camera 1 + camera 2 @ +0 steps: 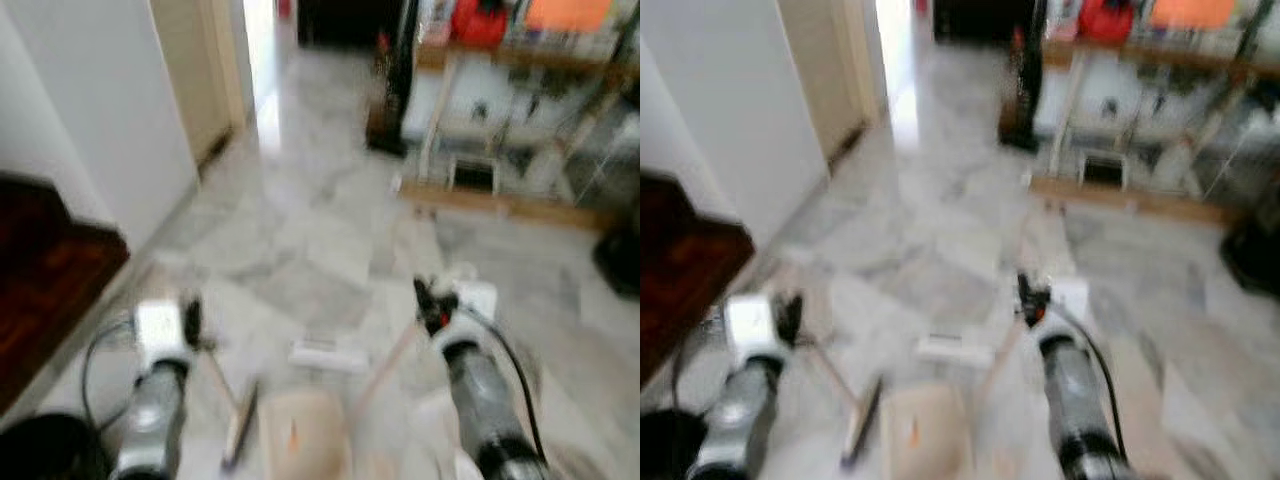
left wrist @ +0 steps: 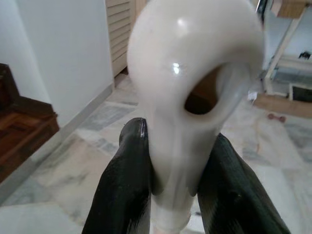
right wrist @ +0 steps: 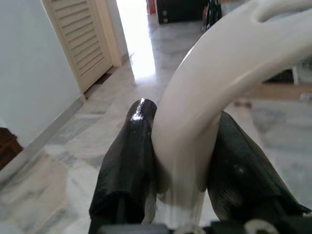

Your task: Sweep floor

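Both eye views are blurred. My left gripper (image 1: 190,318) is shut on a cream broom handle (image 2: 190,58) with a hanging hole at its end. Its thin stick slants down to a dark brush head (image 1: 240,425) on the marble floor (image 1: 300,220). My right gripper (image 1: 424,298) is shut on a curved cream handle (image 3: 229,53). That handle's stick runs down to a beige dustpan (image 1: 300,432) low between my arms. A small white flat object (image 1: 325,355) lies on the floor just beyond the dustpan.
A white wall (image 1: 90,110) and dark wooden stairs (image 1: 50,270) stand on the left. A louvred door (image 3: 78,39) flanks a bright doorway ahead. A wooden shelf rack (image 1: 520,120) full of items fills the right. A black object (image 1: 45,450) sits by my left arm.
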Robot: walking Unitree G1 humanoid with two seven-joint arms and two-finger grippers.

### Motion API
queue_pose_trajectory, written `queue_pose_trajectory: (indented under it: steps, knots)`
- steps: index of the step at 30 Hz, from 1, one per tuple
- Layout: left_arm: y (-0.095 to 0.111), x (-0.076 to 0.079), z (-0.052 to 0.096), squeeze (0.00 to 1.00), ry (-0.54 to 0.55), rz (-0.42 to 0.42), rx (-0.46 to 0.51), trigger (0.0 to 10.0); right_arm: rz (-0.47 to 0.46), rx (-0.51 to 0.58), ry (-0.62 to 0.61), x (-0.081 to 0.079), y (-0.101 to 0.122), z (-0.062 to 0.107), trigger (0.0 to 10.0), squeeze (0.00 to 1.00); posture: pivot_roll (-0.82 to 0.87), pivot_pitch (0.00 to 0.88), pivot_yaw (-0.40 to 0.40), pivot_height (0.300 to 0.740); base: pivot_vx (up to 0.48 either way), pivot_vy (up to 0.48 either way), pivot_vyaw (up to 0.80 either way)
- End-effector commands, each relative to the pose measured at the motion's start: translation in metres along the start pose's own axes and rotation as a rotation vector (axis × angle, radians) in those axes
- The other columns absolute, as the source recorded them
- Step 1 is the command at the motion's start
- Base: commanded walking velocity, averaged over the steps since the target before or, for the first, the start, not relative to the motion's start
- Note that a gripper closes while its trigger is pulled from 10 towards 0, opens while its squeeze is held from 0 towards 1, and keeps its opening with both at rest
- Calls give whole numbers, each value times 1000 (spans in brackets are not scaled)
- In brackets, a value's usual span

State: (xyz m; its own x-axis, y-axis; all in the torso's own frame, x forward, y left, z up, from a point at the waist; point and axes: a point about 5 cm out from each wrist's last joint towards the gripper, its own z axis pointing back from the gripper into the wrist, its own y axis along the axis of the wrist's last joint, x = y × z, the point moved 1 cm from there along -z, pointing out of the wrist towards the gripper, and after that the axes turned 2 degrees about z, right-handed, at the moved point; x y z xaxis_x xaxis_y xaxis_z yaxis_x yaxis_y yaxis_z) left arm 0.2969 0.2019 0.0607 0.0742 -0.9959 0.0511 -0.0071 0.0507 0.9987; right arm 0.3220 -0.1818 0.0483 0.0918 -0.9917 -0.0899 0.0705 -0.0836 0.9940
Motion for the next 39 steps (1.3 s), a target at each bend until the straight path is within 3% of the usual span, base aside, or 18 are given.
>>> queue_pose_trajectory:
  steps: [1,16,28,39]
  knots:
    - [10,-4,-3,0,8,-10,37,10000,1,50,18,-6,13,-7,10000,0,46,0,-34,740,334,0,0]
    - [16,-4,-7,0,1,-14,54,10000,-1,51,19,-6,13,-8,10000,0,47,0,-30,740,332,0,0]
    - [90,7,-24,0,-42,-29,307,10000,-25,146,20,-6,34,-15,10000,0,51,0,-33,740,330,0,0]
    - [96,11,-24,0,-48,-27,305,10000,-20,205,40,-11,49,-20,10000,0,46,0,-32,740,330,0,0]
